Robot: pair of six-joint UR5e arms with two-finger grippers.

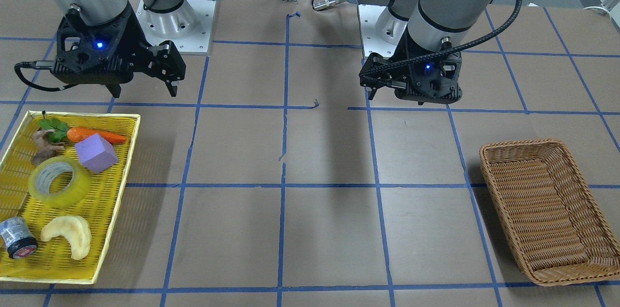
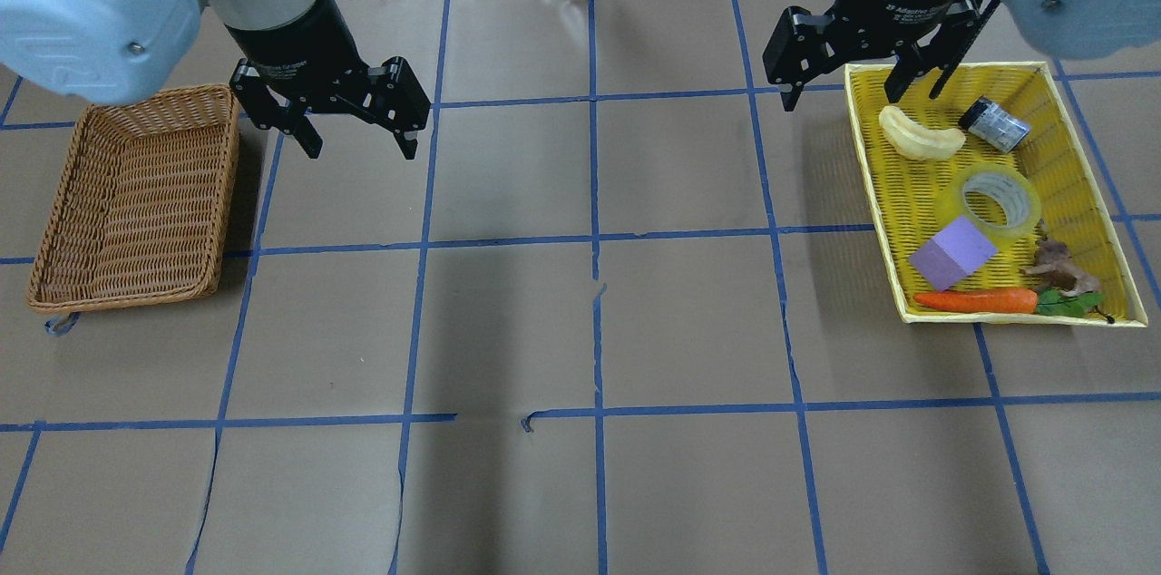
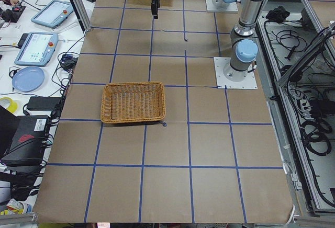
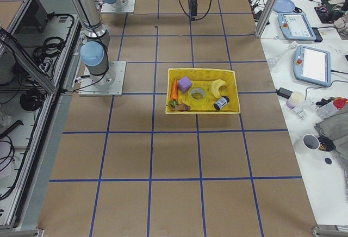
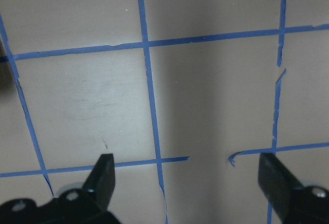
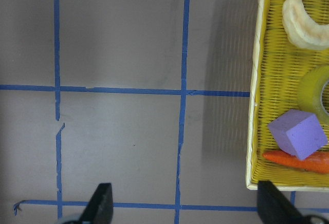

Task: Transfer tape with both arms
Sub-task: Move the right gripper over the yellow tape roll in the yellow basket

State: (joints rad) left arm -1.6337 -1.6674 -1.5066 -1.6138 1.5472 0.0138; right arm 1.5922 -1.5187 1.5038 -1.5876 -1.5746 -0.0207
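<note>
The tape (image 2: 1000, 201), a translucent yellow roll with a pale core, lies flat in the yellow tray (image 2: 869, 194). It also shows in the front-facing view (image 1: 59, 182) and at the right edge of the right wrist view (image 6: 314, 93). My right gripper (image 2: 843, 99) hangs open and empty over the table beside the tray, apart from the tape; it also shows in the front-facing view (image 1: 144, 93). My left gripper (image 2: 361, 149) hangs open and empty over bare table beside the wicker basket (image 2: 136, 194); it also shows in the front-facing view (image 1: 395, 94).
The tray also holds a purple cube (image 2: 952, 253), a carrot (image 2: 975, 301), a pale crescent piece (image 2: 921, 138), a grey cylinder (image 2: 995, 123) and a brown figure (image 2: 1057, 267). The wicker basket has nothing in it. Blue tape lines grid the brown table.
</note>
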